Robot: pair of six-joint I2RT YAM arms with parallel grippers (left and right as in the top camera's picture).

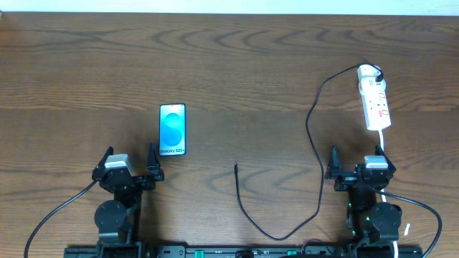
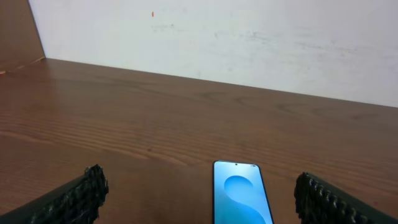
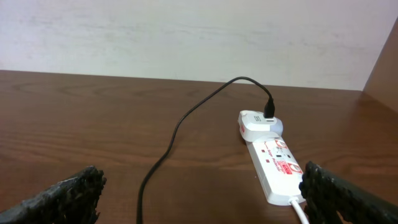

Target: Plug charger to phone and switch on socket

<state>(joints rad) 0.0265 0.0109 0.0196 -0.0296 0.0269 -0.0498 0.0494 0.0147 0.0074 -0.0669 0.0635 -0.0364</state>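
In the overhead view the phone [image 1: 172, 130] lies flat on the brown wooden desk [image 1: 237, 64], left of centre, with its light blue screen up and the words "Galaxy S25+" at its lower end. The left hand [image 1: 130, 158] sits just below it in the lower left of the frame, spread wide and holding nothing. In the left wrist view the phone's upper end shows at the bottom edge, between the two dark fingers [image 2: 81, 198]. The socket [image 1: 374, 100] lies in the upper right of the overhead frame, running nearly top to bottom, with small red marks on its face; whether its switch is on cannot be told. A white adapter [image 1: 368, 72] sits at its upper end, and a white cord [image 1: 382, 140] leaves its lower end toward the right hand [image 1: 362, 159]. That hand, directly below the socket, is also spread wide and empty. The charger [image 1: 313, 143] runs from the adapter, curves left and down the frame, loops near the bottom edge and rises to its plug tip [image 1: 236, 166]. The tip lies loose on the desk near the centre, right of and below the phone and well apart from it. A pale wall [image 2: 249, 43] closes the far edge in both wrist views.
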